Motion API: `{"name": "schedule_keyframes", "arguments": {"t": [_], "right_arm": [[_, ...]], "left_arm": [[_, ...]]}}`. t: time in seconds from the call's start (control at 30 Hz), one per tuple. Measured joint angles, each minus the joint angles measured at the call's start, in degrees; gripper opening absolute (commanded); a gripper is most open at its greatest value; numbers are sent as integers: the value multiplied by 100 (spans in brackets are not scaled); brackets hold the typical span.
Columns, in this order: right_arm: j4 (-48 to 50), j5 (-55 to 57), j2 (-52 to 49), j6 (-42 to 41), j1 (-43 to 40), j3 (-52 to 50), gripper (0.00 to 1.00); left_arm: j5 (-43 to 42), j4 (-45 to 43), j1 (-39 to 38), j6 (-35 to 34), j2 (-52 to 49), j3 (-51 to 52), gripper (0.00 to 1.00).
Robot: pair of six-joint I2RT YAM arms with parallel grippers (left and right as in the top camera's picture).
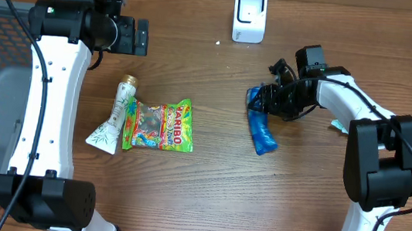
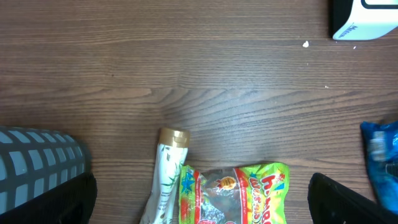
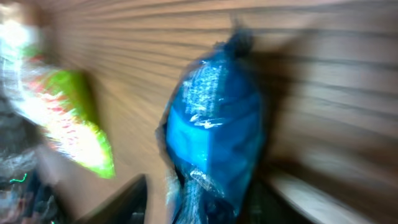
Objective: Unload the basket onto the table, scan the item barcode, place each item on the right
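Overhead: blue packet (image 1: 263, 135) flat on table (image 1: 297, 204), right of centre, nearer than scanner (image 1: 249, 16), probably not yet presented. Right gripper (image 1: 264, 99) at packet's far end, grip unclear. Left gripper (image 1: 143, 38) wide, parked far left, clear.

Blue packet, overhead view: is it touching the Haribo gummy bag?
No, a wide strip of bare table separates the blue packet from the Haribo bag.

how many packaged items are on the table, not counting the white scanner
4. A blue packet lies right of centre; a Haribo bag lies left of centre; a white tube with a gold cap lies against the bag's left edge. A teal-and-white packet at right is partly hidden under the right arm.
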State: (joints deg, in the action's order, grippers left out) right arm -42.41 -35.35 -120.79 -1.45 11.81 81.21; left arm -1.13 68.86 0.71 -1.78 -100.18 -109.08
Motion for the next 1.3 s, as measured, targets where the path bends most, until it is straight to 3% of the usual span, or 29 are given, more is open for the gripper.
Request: {"name": "schedule_keyframes", "arguments": {"t": [0.2,0.33,0.5,0.63,0.8,1.1,1.2,1.3], "right_arm": [[-192,1108,31,-155,20,173,64],[-1025,1639,26,-175,17,662,64],[-2286,1871,20,-173,22,2090,64],[-2588,1912,35,-20,22,2726,61],[-2376,1926,39,269,22,2544,56],[-1429,1764,28,778,-7,1084,56],[-1054,1478,28,831,-153,778,45],[-647,1174,28,863,-345,643,42]], "left_arm": [[2,-2,0,0,0,0,100],[2,-2,0,0,0,0,100],[2,-2,0,0,0,0,100],[2,-2,0,0,0,0,100],[2,-2,0,0,0,0,100],[0,-2,0,0,0,0,100],[0,-2,0,0,0,0,100],[0,-2,0,0,0,0,100]]}}
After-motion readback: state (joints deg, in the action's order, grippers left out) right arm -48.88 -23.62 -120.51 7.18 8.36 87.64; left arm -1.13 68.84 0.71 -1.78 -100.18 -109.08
